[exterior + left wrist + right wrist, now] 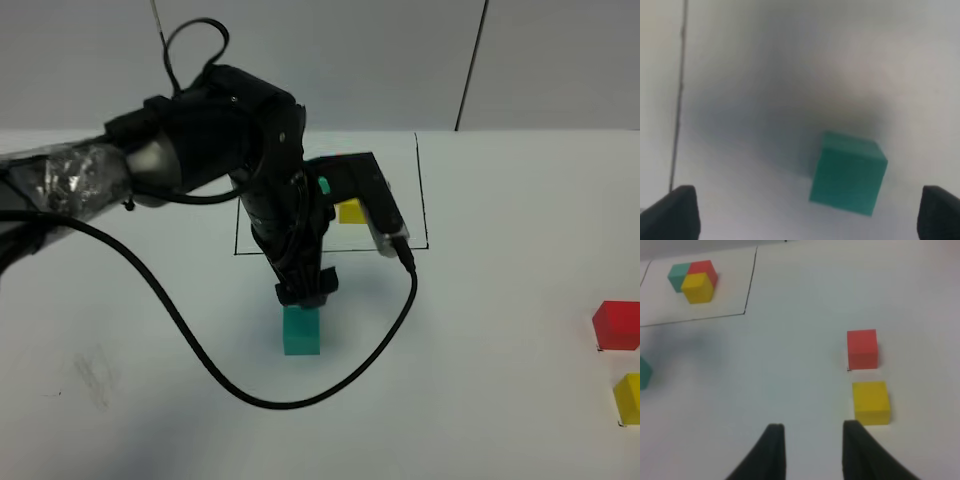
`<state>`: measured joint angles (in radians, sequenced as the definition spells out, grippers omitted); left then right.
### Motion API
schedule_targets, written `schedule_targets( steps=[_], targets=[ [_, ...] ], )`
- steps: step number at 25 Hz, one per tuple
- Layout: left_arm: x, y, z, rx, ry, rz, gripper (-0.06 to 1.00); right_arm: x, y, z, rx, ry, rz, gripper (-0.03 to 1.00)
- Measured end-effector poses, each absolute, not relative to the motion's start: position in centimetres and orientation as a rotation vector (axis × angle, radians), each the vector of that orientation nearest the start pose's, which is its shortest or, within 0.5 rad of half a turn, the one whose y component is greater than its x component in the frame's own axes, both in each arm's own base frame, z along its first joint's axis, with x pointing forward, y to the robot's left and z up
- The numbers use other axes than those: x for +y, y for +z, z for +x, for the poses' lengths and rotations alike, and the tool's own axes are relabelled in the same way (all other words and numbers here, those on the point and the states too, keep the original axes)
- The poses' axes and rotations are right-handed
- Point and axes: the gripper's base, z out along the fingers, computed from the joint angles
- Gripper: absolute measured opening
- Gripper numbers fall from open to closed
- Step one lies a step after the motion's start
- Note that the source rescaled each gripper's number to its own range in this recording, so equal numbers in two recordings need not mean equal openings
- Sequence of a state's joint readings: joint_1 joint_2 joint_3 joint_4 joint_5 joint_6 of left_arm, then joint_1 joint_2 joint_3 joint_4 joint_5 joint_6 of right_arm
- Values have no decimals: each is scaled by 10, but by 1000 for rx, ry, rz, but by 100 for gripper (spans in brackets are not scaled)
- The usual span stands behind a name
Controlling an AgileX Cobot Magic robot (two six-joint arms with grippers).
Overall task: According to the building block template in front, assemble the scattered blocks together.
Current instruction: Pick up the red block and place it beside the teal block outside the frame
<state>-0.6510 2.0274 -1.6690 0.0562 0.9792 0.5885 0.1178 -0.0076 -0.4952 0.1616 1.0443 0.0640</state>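
Note:
The teal cube sits on the white table just below my left gripper. In the left wrist view the teal cube lies ahead of and between the wide-open fingertips, untouched. The red cube and yellow cube sit at the far right. The template, a teal, red and yellow cluster, lies inside the black outline; in the high view the left arm hides most of it, with its yellow cube and a bit of its teal cube showing. My right gripper is open, near the red cube and yellow cube.
The left arm's black cable loops over the table in front of the teal cube. The black outline runs behind the arm. A grey wall stands at the table's far edge.

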Motion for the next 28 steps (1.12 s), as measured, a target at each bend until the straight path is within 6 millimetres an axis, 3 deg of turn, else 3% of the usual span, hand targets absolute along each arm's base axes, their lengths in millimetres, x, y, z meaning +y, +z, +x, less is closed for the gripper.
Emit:
schedule_targets(
  steps=[6,9,13,21,28],
  targets=[
    [-211,295,339,2449,464,1275,89,12,278,-7,2027,308,-61,0],
    [-187,331,331,2460,427,1012,81,12,278,-7,2027,308,-61,0],
    [-157,385,308,2411,318,748,77,12,278,-7,2027,308,-61,0],
    [-95,484,223,2156,190,401,76,12,278,-7,2027,308,-61,0],
    [-34,536,127,1917,65,266,75,12,278,-7,2027,308,-61,0]
  ],
)
